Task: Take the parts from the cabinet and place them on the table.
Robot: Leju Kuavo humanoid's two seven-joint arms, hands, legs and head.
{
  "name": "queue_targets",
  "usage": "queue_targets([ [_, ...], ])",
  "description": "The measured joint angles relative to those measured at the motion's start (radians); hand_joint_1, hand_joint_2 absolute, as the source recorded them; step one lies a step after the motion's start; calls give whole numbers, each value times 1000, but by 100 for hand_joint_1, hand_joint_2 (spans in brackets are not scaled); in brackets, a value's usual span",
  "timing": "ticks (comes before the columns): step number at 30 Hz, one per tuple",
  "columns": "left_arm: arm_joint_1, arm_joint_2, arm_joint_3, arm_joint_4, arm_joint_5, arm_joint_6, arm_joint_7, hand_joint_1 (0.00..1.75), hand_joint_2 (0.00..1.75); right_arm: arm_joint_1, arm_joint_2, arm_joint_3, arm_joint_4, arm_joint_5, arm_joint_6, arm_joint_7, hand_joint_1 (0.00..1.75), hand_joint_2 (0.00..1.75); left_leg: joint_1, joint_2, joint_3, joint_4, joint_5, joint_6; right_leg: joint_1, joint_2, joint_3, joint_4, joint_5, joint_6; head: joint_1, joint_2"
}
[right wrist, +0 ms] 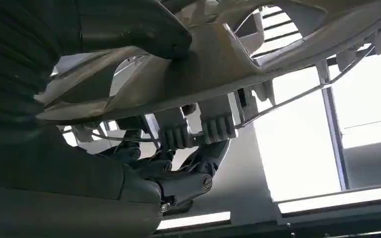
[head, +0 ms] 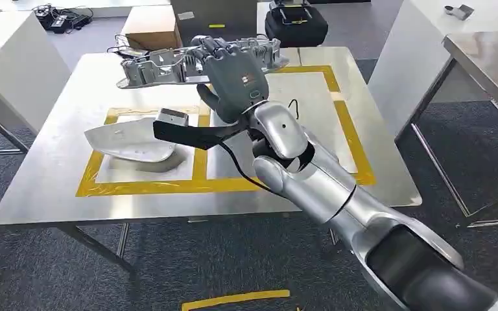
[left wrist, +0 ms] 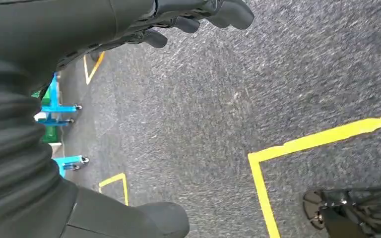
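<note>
Right hand [head: 237,74] at upper centre grips the grey part [head: 168,65], its length sideways above the table [head: 52,175].

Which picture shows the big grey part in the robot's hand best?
The head view: the whole grey part shows above the table, held by the right hand. The right wrist view shows only its underside close up.

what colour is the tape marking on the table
Yellow tape on the steel table, clearest in the head view.
</note>
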Motion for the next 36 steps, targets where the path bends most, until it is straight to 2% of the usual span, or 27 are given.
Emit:
queue_targets([
  [2,2,1,0,0,-1,0,0,0,175,0,0,-9,4,-4,3,10,175,175,-2,3,1,-1,-1,13,1,0,0,-4,3,1,0,0],
  [7,1,0,0,0,-7,-6,1,0,175,-15,0,-35,61,-14,8,23,175,175,-2,8,9,-14,5,0,3,3,-1,-4,5,-10,0,0],
  [15,-3,0,0,0,-37,-21,5,0,175,-119,13,-76,310,-29,20,31,175,175,-1,9,10,-17,9,-12,3,4,-2,-3,7,-14,0,0],
  [19,-9,0,0,0,-53,-28,16,0,175,-167,30,-82,480,-14,82,69,175,175,-1,8,9,-16,9,-12,2,4,-1,-4,7,-14,0,0],
  [24,-14,0,-2,0,-56,-30,21,0,175,-169,43,-82,627,1,131,107,175,175,-1,9,8,-15,8,-12,0,5,-1,-4,8,-13,0,0],
  [29,-24,0,-2,0,-58,-38,15,0,175,-153,51,-81,714,6,214,148,175,175,-2,9,9,-14,7,-10,0,5,0,-6,8,-12,0,0],
  [36,-23,0,-2,1,-65,-39,8,0,175,-83,51,-82,772,-11,269,135,175,175,-2,11,9,-14,7,-10,0,7,0,-6,8,-11,0,0],
])
